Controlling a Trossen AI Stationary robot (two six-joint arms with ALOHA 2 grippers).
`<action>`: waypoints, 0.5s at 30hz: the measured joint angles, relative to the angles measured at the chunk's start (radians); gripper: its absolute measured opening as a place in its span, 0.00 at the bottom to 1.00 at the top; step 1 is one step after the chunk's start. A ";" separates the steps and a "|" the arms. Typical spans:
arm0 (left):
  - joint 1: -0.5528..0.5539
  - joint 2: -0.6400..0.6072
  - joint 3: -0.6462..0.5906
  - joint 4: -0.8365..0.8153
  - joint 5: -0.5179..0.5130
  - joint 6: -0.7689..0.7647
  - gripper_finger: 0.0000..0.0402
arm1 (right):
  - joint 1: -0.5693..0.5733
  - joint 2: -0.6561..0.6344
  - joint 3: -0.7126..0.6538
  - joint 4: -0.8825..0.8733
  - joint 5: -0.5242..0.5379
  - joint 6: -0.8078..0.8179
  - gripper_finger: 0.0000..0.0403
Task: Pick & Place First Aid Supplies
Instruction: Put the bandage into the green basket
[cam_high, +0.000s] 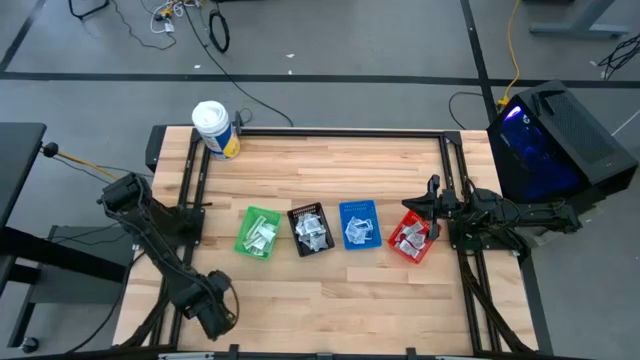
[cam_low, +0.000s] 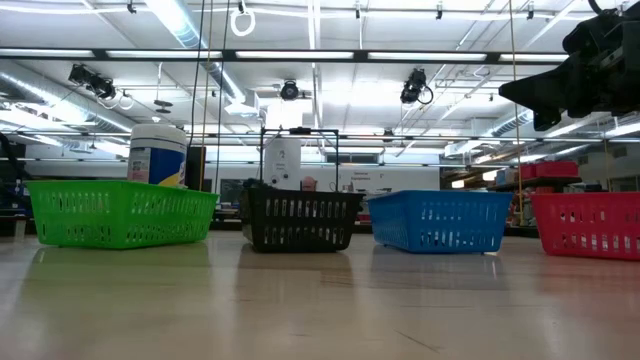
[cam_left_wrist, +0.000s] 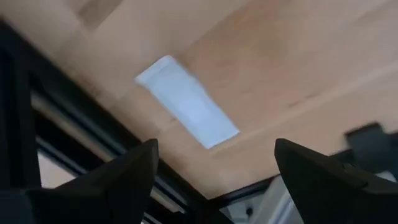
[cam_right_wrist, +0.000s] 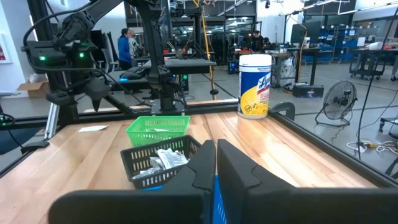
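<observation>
A flat pale-blue sachet (cam_left_wrist: 186, 102) lies on the wooden table near its near left corner; the right wrist view shows the sachet (cam_right_wrist: 93, 129) as a small white slip. My left gripper (cam_left_wrist: 214, 168) is open at it, down by the table top, pointing down, and holds nothing. In the high view the left gripper (cam_high: 213, 312) hides the sachet. More first aid supplies lie in the green bin (cam_high: 258, 232), black bin (cam_high: 311, 229), blue bin (cam_high: 358, 224) and red bin (cam_high: 412, 236). My right gripper (cam_right_wrist: 214, 165) waits shut and level at the table's right side (cam_high: 432, 192).
A white tub with a yellow-blue label (cam_high: 216, 128) stands at the far left corner. The four bins stand in a row across the table's middle. A black frame rail (cam_left_wrist: 81, 124) runs along the table edge close to the sachet. Bare wood lies in front of the bins.
</observation>
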 joint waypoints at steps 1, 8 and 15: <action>-0.014 0.000 -0.005 0.001 0.000 -0.032 0.82 | 0.000 0.000 0.000 0.000 0.000 0.000 0.06; -0.086 0.000 -0.052 0.030 -0.030 -0.174 0.82 | 0.000 0.000 0.000 0.000 0.000 0.000 0.06; -0.100 0.000 -0.125 0.115 -0.062 -0.221 0.82 | 0.000 0.000 0.000 0.000 0.000 0.000 0.06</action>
